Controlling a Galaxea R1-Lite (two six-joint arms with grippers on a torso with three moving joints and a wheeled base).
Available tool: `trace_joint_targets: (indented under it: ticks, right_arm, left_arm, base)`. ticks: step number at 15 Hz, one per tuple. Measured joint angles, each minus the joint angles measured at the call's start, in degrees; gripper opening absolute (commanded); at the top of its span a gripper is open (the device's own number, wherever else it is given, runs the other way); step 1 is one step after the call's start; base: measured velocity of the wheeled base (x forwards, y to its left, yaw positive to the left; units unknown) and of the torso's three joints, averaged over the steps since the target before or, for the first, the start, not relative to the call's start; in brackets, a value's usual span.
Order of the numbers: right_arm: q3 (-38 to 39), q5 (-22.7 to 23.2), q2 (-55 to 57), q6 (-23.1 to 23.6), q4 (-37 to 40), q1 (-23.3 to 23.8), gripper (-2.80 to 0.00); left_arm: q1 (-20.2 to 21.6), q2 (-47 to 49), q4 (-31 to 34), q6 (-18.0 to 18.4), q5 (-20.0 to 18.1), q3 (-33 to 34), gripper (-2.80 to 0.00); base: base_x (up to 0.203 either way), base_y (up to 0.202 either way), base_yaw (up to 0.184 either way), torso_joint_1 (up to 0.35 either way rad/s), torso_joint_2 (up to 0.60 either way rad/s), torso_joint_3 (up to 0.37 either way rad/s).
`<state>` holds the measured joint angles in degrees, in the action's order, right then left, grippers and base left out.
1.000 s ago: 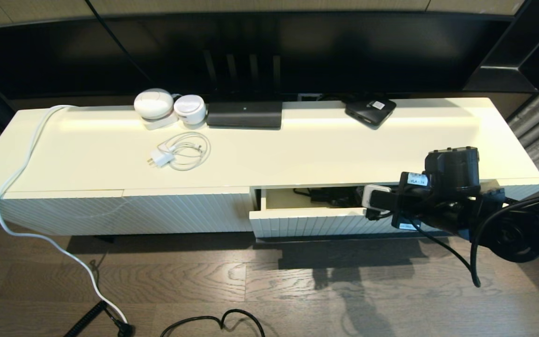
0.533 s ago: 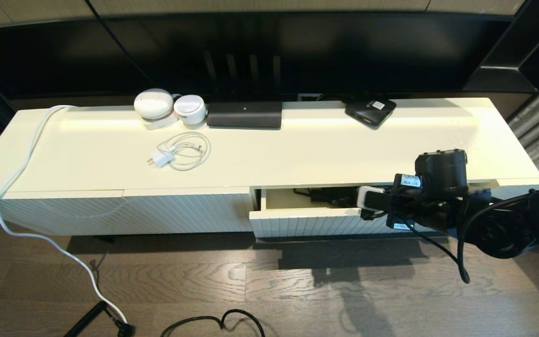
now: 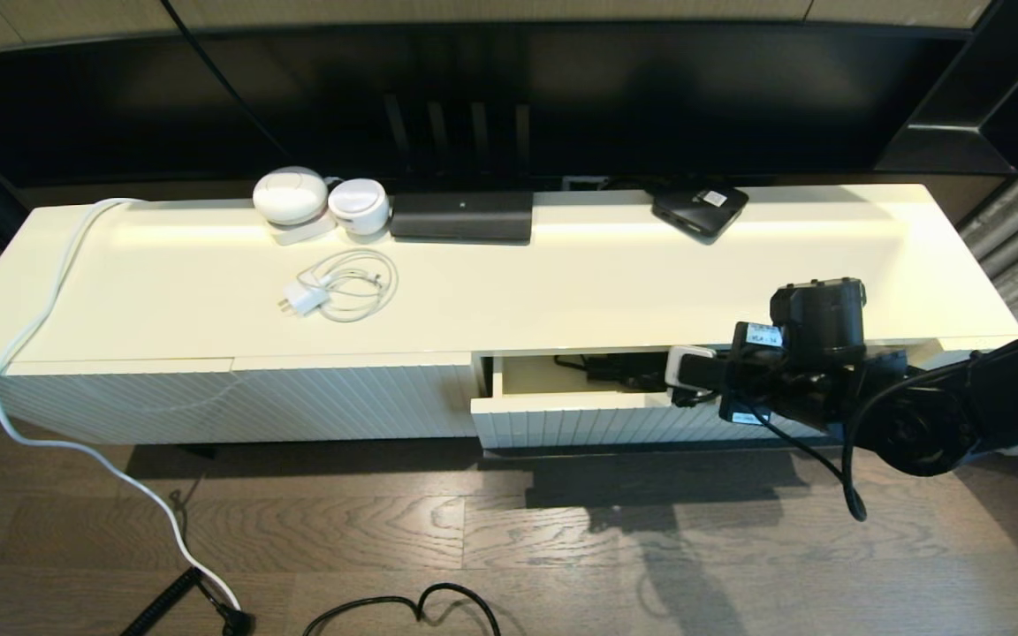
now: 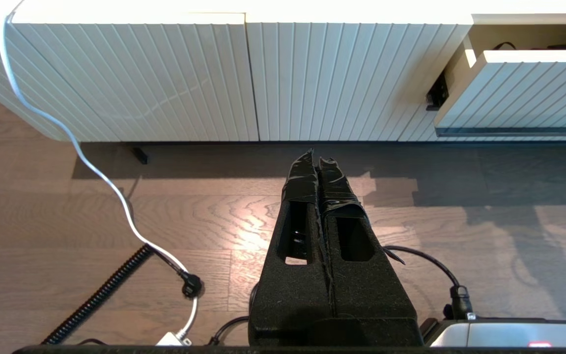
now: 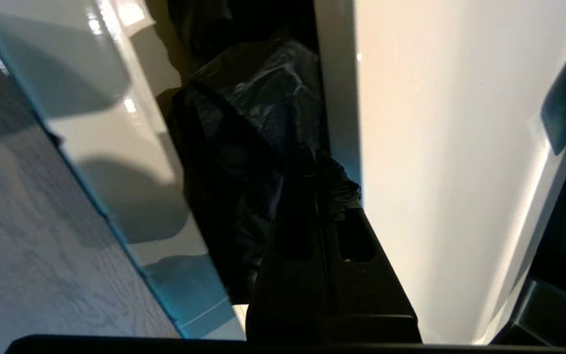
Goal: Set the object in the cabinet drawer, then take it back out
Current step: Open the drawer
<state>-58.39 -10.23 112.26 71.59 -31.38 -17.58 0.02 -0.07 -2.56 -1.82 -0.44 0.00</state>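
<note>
The cabinet drawer [image 3: 580, 420] stands partly pulled out at the cabinet's right half, its ribbed front also in the left wrist view [image 4: 519, 88]. The object, a black folding umbrella [image 3: 624, 371], lies inside it, with bunchy fabric filling the gap [image 5: 253, 123]. My right gripper [image 5: 320, 162] hangs over the drawer's opening, shut, its tips against the fabric. I cannot tell whether any fabric is pinched. My left gripper [image 4: 317, 157] is shut and empty, low above the wooden floor in front of the cabinet.
On the cabinet top sit two white round devices [image 3: 290, 196], a coiled white charger cable [image 3: 337, 287], a long black device [image 3: 461, 215] and a flat black box [image 3: 700, 210]. A white cord [image 3: 41, 318] drapes over the left end to the floor.
My right arm has shifted left and a little toward the cabinet, over the open drawer. The drawer and the things on top have not moved.
</note>
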Motion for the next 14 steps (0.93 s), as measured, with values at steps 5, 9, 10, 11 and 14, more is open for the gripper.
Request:
trace_joint_targets:
  ticks: [5, 9, 10, 11, 14]
  right_arm:
    - [-0.34, 0.09, 1.22, 2.31, -2.72, 0.3, -2.8]
    - [-0.51, 0.09, 1.41, 2.42, -2.11, 0.38, -2.8]
    - [-0.45, 0.12, 1.41, 2.55, -1.94, 0.38, -2.8]
    - [-0.34, 0.12, 1.36, 2.64, -1.6, 0.38, -2.8]
    - [0.33, 0.1, 0.95, 2.68, -0.31, 0.38, -2.8]
  left_arm:
    - [0.0, 0.0, 0.02, 0.0, 0.0, 0.0, -2.8]
    - [0.0, 0.0, -0.02, 0.02, 0.0, 0.0, -2.8]
    - [0.0, 0.0, -0.02, 0.0, -0.02, 0.0, -2.8]
    - [0.0, 0.0, -0.02, 0.02, 0.0, 0.0, -2.8]
    - [0.0, 0.0, 0.0, -0.02, -0.02, 0.0, -2.8]
  base:
    - [0.0, 0.0, 0.0, 0.0, 0.0, 0.0]
    - [0.0, 0.0, 0.0, 0.0, 0.0, 0.0]
    - [0.0, 0.0, 0.0, 0.0, 0.0, 0.0]
    - [0.0, 0.0, 0.0, 0.0, 0.0, 0.0]
    - [0.0, 0.0, 0.0, 0.0, 0.0, 0.0]
